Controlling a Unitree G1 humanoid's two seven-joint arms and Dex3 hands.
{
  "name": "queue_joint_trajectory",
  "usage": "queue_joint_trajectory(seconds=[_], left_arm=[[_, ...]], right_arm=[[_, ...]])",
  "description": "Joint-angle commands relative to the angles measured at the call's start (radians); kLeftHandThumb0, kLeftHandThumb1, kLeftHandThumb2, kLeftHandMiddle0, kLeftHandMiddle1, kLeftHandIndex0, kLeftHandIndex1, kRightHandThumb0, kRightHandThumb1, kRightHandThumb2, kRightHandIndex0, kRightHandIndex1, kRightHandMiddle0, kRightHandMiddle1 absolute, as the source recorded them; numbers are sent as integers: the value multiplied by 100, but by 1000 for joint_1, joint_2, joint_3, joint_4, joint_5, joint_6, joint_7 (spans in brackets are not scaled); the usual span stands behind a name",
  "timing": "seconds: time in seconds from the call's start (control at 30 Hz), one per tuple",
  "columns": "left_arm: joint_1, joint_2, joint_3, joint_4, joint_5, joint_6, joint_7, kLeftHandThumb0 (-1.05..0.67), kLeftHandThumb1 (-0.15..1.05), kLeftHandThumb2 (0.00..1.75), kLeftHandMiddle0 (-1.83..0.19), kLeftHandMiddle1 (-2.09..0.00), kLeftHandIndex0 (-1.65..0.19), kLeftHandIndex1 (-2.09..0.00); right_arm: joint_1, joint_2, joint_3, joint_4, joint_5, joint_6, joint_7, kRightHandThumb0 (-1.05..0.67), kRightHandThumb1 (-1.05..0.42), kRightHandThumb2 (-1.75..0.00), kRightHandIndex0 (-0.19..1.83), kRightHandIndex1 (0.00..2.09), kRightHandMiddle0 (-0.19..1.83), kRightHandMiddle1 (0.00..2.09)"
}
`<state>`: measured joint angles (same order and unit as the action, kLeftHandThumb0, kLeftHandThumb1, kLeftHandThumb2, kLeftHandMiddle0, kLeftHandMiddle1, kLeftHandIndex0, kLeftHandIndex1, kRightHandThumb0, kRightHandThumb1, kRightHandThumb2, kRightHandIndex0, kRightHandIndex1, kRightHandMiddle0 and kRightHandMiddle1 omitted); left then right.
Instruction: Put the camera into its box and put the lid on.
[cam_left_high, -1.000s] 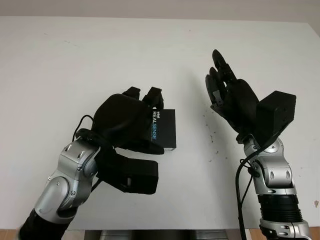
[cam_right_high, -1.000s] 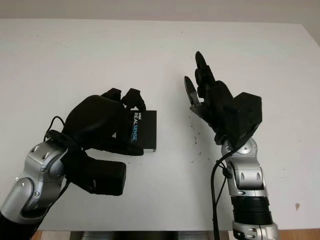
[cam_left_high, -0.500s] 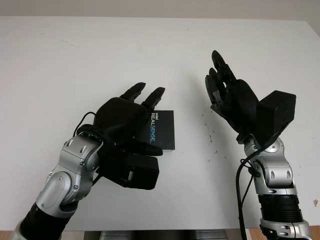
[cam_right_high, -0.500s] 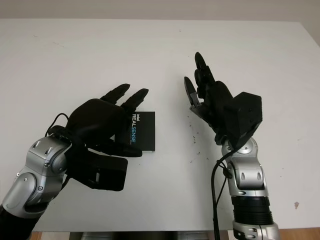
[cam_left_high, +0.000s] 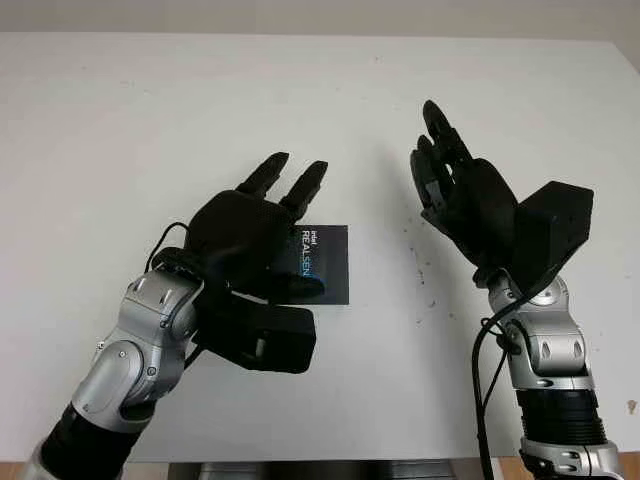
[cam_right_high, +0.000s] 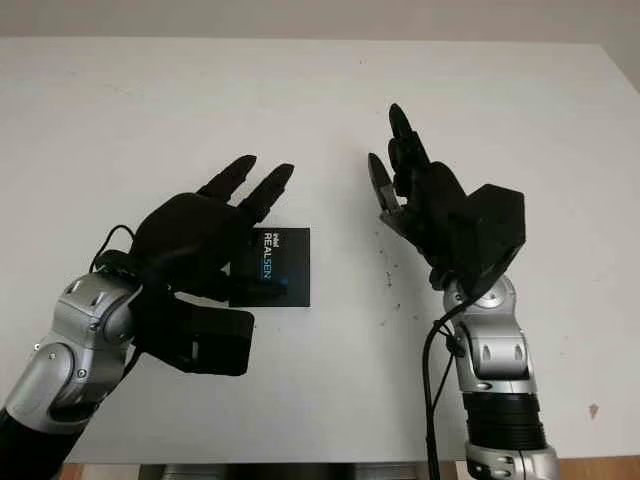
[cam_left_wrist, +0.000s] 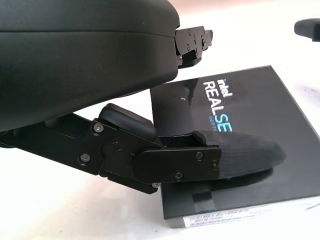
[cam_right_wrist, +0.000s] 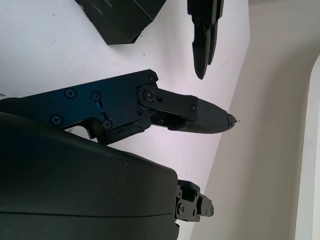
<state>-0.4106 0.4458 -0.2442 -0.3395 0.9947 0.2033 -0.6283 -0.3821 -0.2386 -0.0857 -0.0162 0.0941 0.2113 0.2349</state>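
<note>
Left hand (cam_left_high: 245, 235) fingers (cam_left_high: 285, 185) extended, clamped on nothing; thumb over the lid of the flat black rectangular cardboard box with white "intel REALSENSE" lettering (cam_left_high: 327, 264), contact not clear. Hand hangs above the box's left part. Box lies flat, lid on, on the white counter (cam_left_high: 150, 120), left of centre. Right hand (cam_left_high: 465, 200) raised well right of the box, fingers (cam_left_high: 438, 135) extended, holding nothing.
</note>
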Motion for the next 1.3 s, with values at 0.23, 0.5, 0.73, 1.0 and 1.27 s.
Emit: queue_joint_trajectory(seconds=[0.23,0.5,0.73,1.0,1.27], left_arm=[[-262,21,29,227,-241,74,-164,-89,105,56,19,0,19,0],[-303,31,16,343,-320,99,-123,-85,105,58,19,0,19,0],[-185,44,39,202,-294,29,86,-81,105,51,19,0,19,0],[23,48,111,-85,-371,-53,169,-102,105,31,19,0,19,0],[124,16,167,-165,-391,-154,335,-92,105,61,19,0,19,0]], right_arm=[[7,-6,-1,-6,2,-4,3,-61,-105,-58,-12,5,-11,5],[18,-9,-2,-16,0,-11,2,-61,-105,-57,-12,6,-10,6],[26,-5,-2,-18,4,-14,4,-62,-105,-57,-11,6,-10,6],[33,-13,5,-18,-6,-14,11,-61,-105,-58,-13,5,-12,5],[28,-13,11,-8,-16,-11,14,-62,-105,-59,-13,5,-12,5]])
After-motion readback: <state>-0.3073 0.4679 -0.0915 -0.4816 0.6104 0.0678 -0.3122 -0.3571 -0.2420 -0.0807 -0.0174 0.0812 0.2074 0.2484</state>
